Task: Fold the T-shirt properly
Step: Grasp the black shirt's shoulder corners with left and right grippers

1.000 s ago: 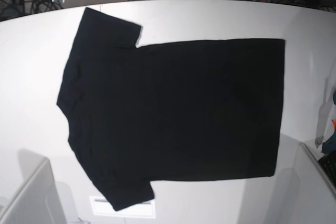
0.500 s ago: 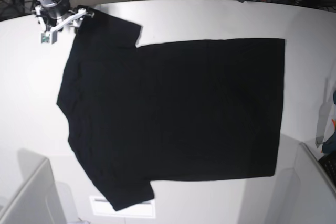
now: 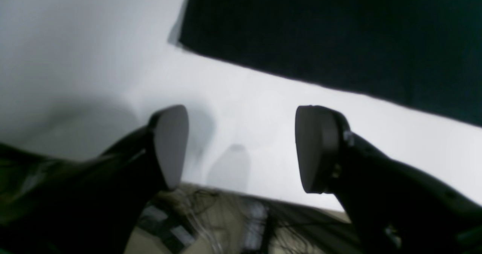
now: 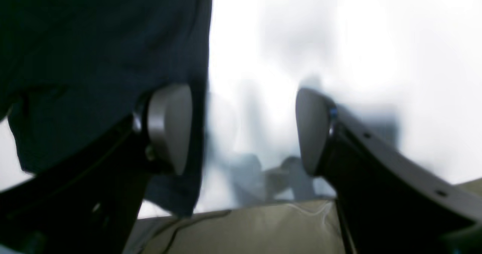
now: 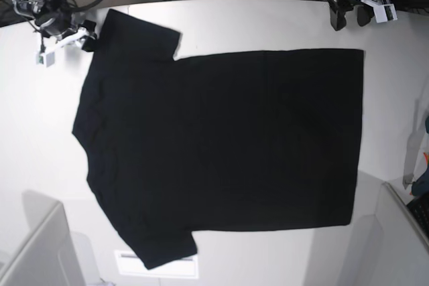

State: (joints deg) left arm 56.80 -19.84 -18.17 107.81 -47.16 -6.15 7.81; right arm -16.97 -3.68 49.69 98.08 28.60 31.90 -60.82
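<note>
Right pincer (image 5: pixel 67 31), jaws apart, sits at the sleeve edge of the T-shirt (image 5: pixel 221 145), likely lining up a grab. Shirt lies flat, unfolded, on the worktop (image 5: pixel 281 21). Left pincer (image 5: pixel 352 13), jaws apart, hovers near the hem corner.

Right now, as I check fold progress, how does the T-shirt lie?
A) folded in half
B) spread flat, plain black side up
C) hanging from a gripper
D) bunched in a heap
B: in the base view the T-shirt lies flat on the white table, both sleeves out, no print showing.
</note>
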